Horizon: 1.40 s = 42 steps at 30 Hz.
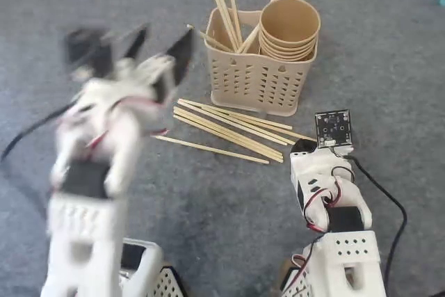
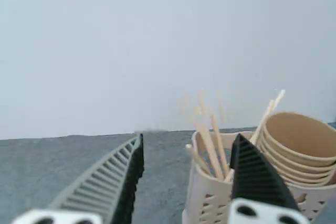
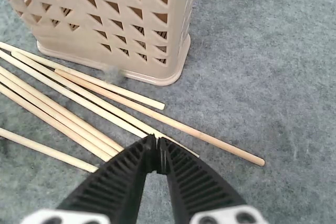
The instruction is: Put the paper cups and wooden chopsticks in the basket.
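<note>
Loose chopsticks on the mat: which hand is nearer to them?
Right. The right hand, shut, sits just over the loose chopsticks; the left hand, open, is raised farther off beside the basket.

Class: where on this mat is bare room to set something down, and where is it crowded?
Bare mat lies right of the basket, and at the near middle, this side of the loose chopsticks. Crowded: before the basket, where they fan out by the shut right hand.
</note>
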Motion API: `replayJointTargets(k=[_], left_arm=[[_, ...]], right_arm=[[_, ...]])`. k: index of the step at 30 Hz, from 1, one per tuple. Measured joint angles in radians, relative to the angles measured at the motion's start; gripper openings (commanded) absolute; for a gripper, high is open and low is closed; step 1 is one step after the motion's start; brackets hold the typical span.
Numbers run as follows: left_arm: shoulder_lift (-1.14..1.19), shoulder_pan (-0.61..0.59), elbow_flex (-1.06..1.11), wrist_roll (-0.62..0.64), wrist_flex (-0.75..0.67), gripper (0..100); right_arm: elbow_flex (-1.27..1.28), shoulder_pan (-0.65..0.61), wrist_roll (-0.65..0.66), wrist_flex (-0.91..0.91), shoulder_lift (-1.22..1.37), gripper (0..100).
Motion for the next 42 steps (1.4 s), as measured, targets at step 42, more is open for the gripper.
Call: replayJointTargets(k=[42], left_arm=[[0.812, -0.750, 0.232, 0.267, -0.166, 26]], right_arm=[[-1.330, -0.631, 0.178, 0.284, 1.550, 6.6]])
